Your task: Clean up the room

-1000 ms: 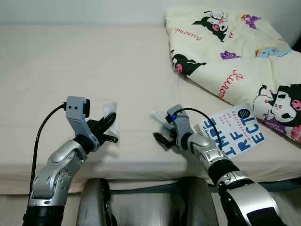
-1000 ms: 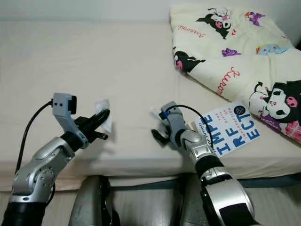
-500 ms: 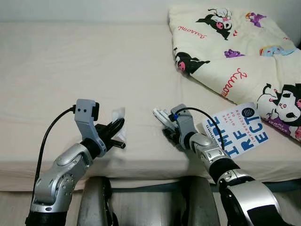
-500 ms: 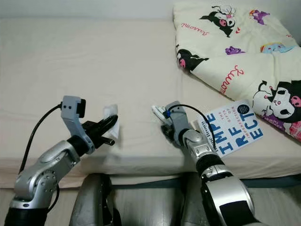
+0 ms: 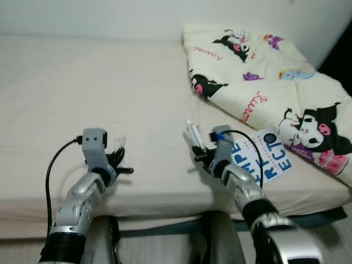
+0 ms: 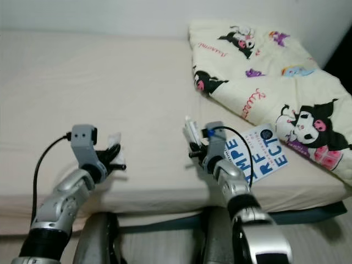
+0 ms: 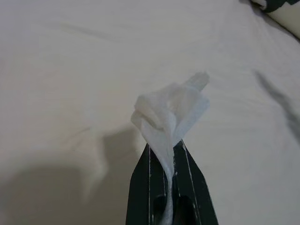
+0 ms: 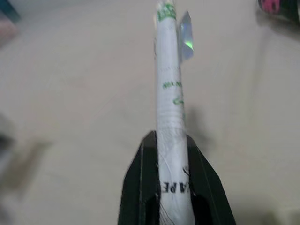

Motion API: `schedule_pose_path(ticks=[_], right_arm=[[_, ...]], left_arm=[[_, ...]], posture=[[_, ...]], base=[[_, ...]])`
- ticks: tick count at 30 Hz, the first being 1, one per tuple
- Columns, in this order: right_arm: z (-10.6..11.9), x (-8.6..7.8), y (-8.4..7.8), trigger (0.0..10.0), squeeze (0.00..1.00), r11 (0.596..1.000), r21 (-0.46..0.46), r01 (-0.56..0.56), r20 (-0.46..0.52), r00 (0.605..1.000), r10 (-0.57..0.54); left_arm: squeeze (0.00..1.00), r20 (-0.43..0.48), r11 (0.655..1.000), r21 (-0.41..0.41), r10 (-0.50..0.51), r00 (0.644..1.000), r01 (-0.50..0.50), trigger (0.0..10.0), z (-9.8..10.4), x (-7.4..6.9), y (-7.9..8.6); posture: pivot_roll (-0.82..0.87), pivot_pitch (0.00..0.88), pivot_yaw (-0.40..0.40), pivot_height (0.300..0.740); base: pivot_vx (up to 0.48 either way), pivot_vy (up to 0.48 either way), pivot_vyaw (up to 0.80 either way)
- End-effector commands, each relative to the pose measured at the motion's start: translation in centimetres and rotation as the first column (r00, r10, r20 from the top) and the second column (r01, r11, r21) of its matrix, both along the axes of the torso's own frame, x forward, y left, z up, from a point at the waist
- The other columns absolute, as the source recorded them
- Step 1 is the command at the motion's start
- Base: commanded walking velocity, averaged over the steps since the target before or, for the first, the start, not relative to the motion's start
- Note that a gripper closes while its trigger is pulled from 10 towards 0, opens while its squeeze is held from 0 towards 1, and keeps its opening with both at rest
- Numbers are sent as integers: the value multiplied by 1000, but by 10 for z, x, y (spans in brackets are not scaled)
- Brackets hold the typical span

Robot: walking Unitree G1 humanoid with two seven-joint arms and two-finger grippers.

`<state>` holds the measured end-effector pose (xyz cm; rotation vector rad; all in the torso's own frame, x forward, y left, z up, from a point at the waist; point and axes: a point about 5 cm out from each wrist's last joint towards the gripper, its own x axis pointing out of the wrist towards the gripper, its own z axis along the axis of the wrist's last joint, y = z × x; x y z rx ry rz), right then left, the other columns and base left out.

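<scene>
Your left pincer (image 7: 165,197) is clamped on a crumpled white tissue (image 7: 169,110), which sticks out beyond the tips and hangs above the bed (image 5: 110,82), near its front edge. Your right pincer (image 8: 169,187) is closed on a flattened white wrapper (image 8: 169,93) with green print, held on edge, also over the front of the bed and just left of the book (image 5: 261,155).

Both pieces of litter look secured, so the step in hand is probably carrying them off to a bin. Keep the squeeze steady on both sides. The tissue is soft and held by a thin pinch of its lower end, so a quick swing of the arm could pull it free. Move that arm smoothly. The wrapper is stiff but slick, and its long free end could catch on the bedding if you drop the wrist, so hold it up off the bed as you turn.

Farther out, the book lies at the front of the bed, with one corner against the cartoon-print blanket (image 5: 264,82) heaped beyond it. Your right arm's cable passes close to the book, so back away without dragging it off the edge.
</scene>
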<state>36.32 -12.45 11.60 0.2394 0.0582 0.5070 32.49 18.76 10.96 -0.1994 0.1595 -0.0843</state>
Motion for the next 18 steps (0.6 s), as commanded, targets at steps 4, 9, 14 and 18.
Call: schedule_pose_path(ticks=[4, 9, 14, 18], right_arm=[[-17, -16, 13, 3098, 0, 995, 56, -88, -48, 995, 91], [-67, -43, 14, 2784, 0, 995, 6, -95, -213, 972, 94], [-79, -50, 8, 1686, 0, 996, -25, -89, -265, 961, 79], [-90, -55, -5, 3373, 0, 995, -78, -55, -324, 946, 27]], left_arm=[[0, -65, 996, -17, 87, 994, -88, 10000, -25, -4, 13], [0, -145, 989, 16, 148, 978, -148, 10000, -53, -11, 20], [0, -140, 991, 36, 134, 981, -131, 10000, -59, -14, 16], [0, -172, 993, 71, 110, 979, -99, 10000, -73, -20, 11]], posture=[[45, 11, -87, 511], [48, 0, -102, 531], [52, 0, -112, 546], [59, 0, -109, 561]], base=[[0, 0, 0], [0, 0, 0], [-384, 0, 0], [-120, 0, 0]])
